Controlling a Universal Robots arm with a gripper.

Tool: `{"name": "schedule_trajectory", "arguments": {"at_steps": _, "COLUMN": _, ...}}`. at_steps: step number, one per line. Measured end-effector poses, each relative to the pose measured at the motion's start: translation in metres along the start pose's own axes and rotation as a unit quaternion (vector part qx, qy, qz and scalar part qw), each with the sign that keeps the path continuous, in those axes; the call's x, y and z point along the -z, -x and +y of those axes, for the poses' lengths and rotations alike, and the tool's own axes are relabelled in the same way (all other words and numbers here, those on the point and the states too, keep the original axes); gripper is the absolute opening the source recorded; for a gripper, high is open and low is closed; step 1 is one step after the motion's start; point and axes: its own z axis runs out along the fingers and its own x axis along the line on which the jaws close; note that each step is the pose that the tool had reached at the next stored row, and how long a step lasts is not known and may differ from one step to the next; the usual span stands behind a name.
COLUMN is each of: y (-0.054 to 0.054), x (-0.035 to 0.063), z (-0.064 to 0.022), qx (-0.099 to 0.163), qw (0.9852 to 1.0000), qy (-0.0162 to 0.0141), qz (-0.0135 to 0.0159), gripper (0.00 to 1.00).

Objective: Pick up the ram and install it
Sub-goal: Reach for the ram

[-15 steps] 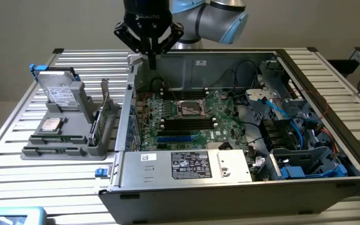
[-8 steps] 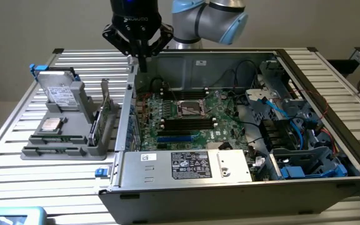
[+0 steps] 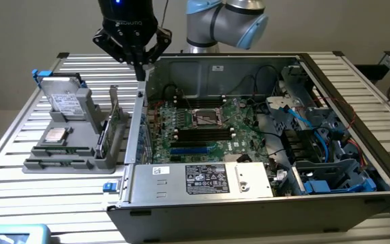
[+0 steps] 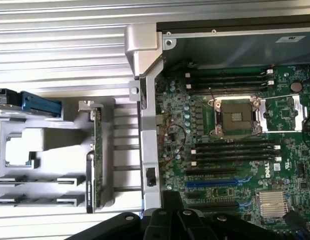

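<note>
We found the claw [image 3: 140, 68] clenched on nothing, high over the wall of the open computer case [image 3: 249, 213] on the exterior view's left. The ram [image 3: 63, 150] was not yet touched: it stood on edge at the low end of the grey holder [image 3: 66, 169] on the desk [image 3: 26, 198], probably so that its top edge could be pinched from above. The case lay on its side, which we judged kept the black memory slots [image 3: 198, 133] facing up for a straight downward push.

A plain grey-beige wall [image 3: 39, 30] stands behind a ribbed aluminium table [image 3: 46, 195] under even, soft light.
</note>
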Motion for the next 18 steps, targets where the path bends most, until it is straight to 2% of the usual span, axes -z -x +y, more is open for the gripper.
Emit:
{"name": "schedule_trajectory", "arguments": {"at_steps": 3, "y": -0.011, "x": 0.0, "z": -0.003, "qx": 0.0, "qw": 1.0, "qy": 0.0003, "qz": 0.0002, "gripper": 0.11}}
{"name": "schedule_trajectory", "arguments": {"at_steps": 11, "y": -0.03, "x": -0.0067, "z": -0.0101, "qx": 0.0, "qw": 1.0, "qy": -0.0001, "qz": 0.0056, "gripper": 0.11}}
{"name": "schedule_trajectory", "arguments": {"at_steps": 15, "y": -0.037, "x": -0.0128, "z": -0.0133, "qx": -0.001, "qw": 1.0, "qy": -0.0004, "qz": 0.0099, "gripper": 0.11}}
{"name": "schedule_trajectory", "arguments": {"at_steps": 18, "y": -0.041, "x": -0.0172, "z": -0.0164, "qx": -0.001, "qw": 0.9999, "qy": -0.0006, "qz": 0.0105, "gripper": 0.11}}
